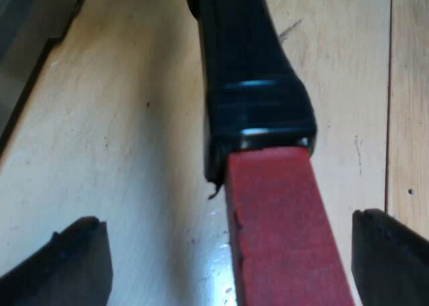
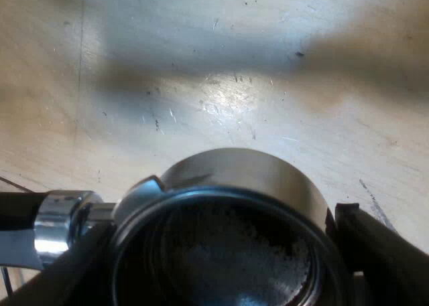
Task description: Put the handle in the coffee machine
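The holder's dark handle (image 1: pixel 251 71) runs away from me over the wooden table and ends in a red block (image 1: pixel 281 232). My left gripper (image 1: pixel 234 262) is open, one black finger (image 1: pixel 70 266) on each side of the red end, with a gap to it on both sides. The holder's round metal basket (image 2: pixel 234 179) is dark inside. My right gripper (image 2: pixel 221 259) is shut on this basket, its fingers (image 2: pixel 375 252) pressed to opposite sides. The chrome neck (image 2: pixel 57 222) leads off toward the handle.
A pale wooden tabletop (image 2: pixel 201 65) lies under both grippers, with a seam between boards (image 1: pixel 389 118). A grey object with a dark edge (image 1: pixel 33 38) stands beside the handle's far part; what it is cannot be told.
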Available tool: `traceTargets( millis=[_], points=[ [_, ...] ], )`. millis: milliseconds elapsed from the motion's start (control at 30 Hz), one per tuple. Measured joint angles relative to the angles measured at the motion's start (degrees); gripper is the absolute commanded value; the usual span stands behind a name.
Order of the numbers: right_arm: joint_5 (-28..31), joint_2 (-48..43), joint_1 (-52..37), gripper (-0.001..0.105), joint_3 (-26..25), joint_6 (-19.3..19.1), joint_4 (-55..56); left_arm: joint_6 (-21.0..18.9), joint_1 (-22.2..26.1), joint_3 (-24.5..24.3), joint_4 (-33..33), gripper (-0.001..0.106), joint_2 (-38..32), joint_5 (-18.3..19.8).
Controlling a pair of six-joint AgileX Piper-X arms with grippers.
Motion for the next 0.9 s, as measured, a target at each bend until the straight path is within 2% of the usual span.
traceTargets(
  millis=[200,433,900],
  points=[
    [0.0,0.0,0.0,0.0,0.0,0.0,0.0,0.0,0.0,0.7,-1.3,0.075,0.0,0.0],
    [0.0,0.0,0.0,0.0,0.0,0.0,0.0,0.0,0.0,1.8,-7.1,0.075,0.0,0.0],
    [0.0,0.0,0.0,0.0,0.0,0.3,0.0,0.0,0.0,1.8,-9.1,0.075,2.6,0.0]
  ],
)
